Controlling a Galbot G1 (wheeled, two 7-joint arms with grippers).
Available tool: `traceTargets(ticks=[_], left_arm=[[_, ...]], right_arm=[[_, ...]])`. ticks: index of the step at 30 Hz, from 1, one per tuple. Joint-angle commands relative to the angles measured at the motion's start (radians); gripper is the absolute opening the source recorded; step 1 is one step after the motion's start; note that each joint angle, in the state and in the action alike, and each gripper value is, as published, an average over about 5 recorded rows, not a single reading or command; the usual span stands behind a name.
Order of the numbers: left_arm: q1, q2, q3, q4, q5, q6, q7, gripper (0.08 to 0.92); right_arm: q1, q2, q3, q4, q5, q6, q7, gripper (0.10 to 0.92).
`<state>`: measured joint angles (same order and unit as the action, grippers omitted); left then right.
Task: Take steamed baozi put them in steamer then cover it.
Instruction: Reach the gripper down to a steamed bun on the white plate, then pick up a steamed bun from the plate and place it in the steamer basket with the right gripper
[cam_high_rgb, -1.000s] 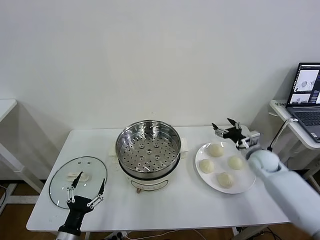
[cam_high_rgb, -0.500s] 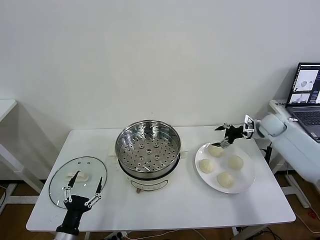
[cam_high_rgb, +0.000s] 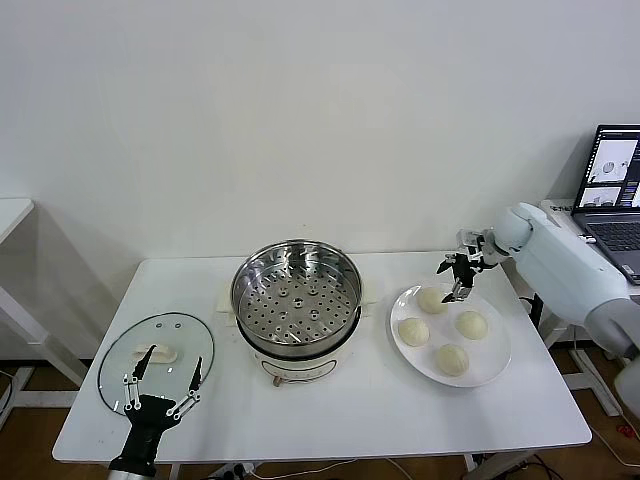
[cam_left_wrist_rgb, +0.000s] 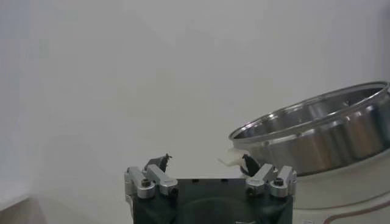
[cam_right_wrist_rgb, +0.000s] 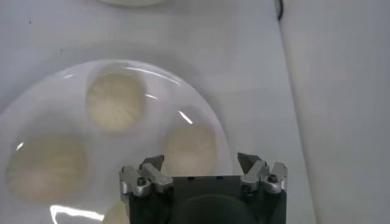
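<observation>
head overview, wrists close, plate (cam_right_wrist_rgb: 201, 115) perhaps shared

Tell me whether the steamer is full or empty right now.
Empty. The steamer shows only its bare perforated floor, uncovered; all four steamed baozi sit on the white plate, and the cover lies on the table.

A white bench (cam_high_rgb: 330, 415) fills the middle of the scene, and on its right side sits a round white plate (cam_high_rgb: 489, 372). Over at the far right edge there's an open laptop (cam_high_rgb: 612, 196) with its screen lit, resting on a second white surface (cam_high_rgb: 575, 232) just beyond the bench. At the far left edge, the corner of another white table (cam_high_rgb: 10, 213) pokes in, with a plain white wall (cam_high_rgb: 300, 110) behind it all.
</observation>
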<state>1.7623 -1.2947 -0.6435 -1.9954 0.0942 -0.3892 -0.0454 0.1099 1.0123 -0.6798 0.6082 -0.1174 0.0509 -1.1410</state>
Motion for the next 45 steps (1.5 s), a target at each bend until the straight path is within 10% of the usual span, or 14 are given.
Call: traceTargets(ticks=[1, 18, 29, 45], left_arm=[[0.004, 0.001, 0.000, 0.002, 0.000, -0.005, -0.001, 0.823], [-0.006, 0.006, 0.000, 0.016, -0.004, -0.013, -0.009, 0.823], [-0.005, 0.005, -0.004, 0.016, -0.008, -0.017, -0.013, 0.823], [-0.008, 0.004, 0.003, -0.011, -0.010, 0.000, -0.019, 0.823]], right_arm=[[0.015, 0.073, -0.023, -0.092, -0.083, 0.018, -0.013, 0.823], [-0.024, 0.128, -0.004, -0.165, -0.095, 0.036, 0.050, 0.818], [-0.029, 0.119, -0.016, -0.139, -0.090, 0.040, 0.050, 0.651], [0.340, 0.010, -0.254, 0.374, 0.024, 0.455, -0.027, 0.664]])
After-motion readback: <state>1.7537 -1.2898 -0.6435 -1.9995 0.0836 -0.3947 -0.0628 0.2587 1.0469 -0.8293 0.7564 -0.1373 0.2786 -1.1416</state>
